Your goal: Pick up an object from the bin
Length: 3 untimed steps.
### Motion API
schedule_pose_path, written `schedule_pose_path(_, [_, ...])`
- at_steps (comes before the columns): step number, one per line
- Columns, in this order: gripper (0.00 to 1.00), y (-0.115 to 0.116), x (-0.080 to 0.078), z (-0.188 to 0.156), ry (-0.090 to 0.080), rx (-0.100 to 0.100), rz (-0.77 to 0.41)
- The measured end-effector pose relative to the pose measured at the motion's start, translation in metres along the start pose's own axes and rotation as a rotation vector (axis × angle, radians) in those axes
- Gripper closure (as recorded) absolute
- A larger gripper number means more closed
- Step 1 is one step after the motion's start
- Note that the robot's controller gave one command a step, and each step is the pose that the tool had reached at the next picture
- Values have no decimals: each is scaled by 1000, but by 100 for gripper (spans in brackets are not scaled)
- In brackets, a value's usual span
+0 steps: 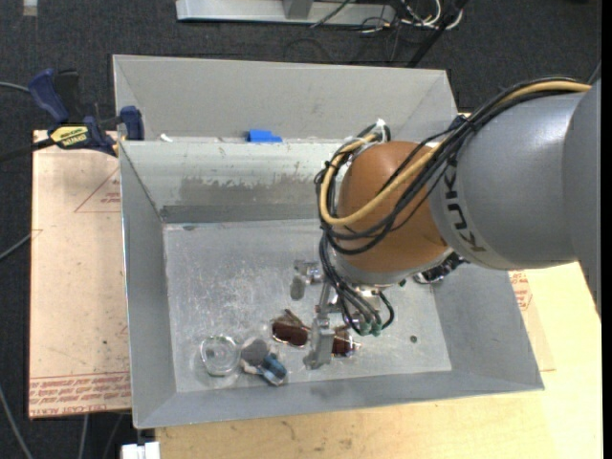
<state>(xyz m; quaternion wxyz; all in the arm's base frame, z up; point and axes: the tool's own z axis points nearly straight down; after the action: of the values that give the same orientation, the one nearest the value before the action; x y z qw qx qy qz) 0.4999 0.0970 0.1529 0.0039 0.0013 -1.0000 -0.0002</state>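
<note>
Pair of brown-lensed sunglasses [289, 331], front of bin [191, 256]; gripper [310, 321] just beside it, jaws spread.

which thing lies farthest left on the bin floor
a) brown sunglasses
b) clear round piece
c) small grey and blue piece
b: the clear round piece lies left of the small grey and blue piece, and the brown sunglasses lie further right again.

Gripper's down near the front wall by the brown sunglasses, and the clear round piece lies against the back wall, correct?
Not quite. The camera view shows the clear round piece near the front wall too, to the view's left of the gripper and brown sunglasses.
</note>
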Motion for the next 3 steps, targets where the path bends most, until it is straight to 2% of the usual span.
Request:
schedule_pose_path(1, [0,0,-2,-4,-7,-1,3])
schedule_pose_path(2, [0,-17,8,33,-17,-2,-91])
schedule_pose_path(3, [0,-32,-2,74,-8,0,-234])
